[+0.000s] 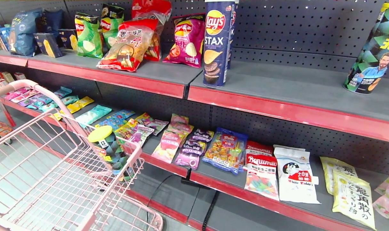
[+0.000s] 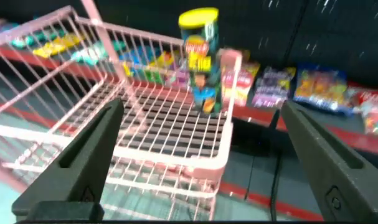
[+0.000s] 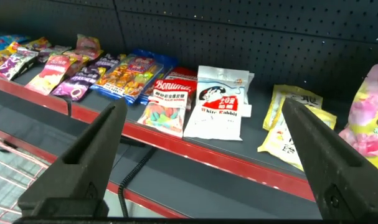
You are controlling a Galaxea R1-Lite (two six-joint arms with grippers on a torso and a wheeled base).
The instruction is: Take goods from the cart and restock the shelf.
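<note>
1. Cart first: pink wire cart (image 1: 135,157) sits at the left of the head view, pulled up just beside the lower shelf (image 1: 220,184).
2. The task's thing, a dark patterned chip can (image 1: 109,150) with a yellow lid, stands in the cart's corner nearest the shelving. It looks roughly upright, but the left wrist view is smeared, so I can't tell whether the can (image 2: 201,59) leans on the cart's wires (image 2: 195,168).
3. The left end effector (image 2: 201,106) hangs over the cart's near side with its fingers spread wide and nothing between them. The can is well apart from it, on the far side of the basket.
4. The right end effector (image 3: 201,106) faces the lower shelf (image 3: 207,155), also wide open and holding nothing. Straight ahead of it, a white candy bag (image 3: 217,102) and a red gummy bag (image 3: 167,106) lean back, touching side by side.
5. On the upper shelf (image 1: 277,86), a blue chip tube (image 1: 215,41) stands upright near the front edge. A second patterned can (image 1: 374,51) stands at the far right, well apart from the tube.
6. Left of the tube are chip bags, a purple one (image 1: 186,40) and a red one (image 1: 130,45) among them, leaning back or flopped forward.
</note>
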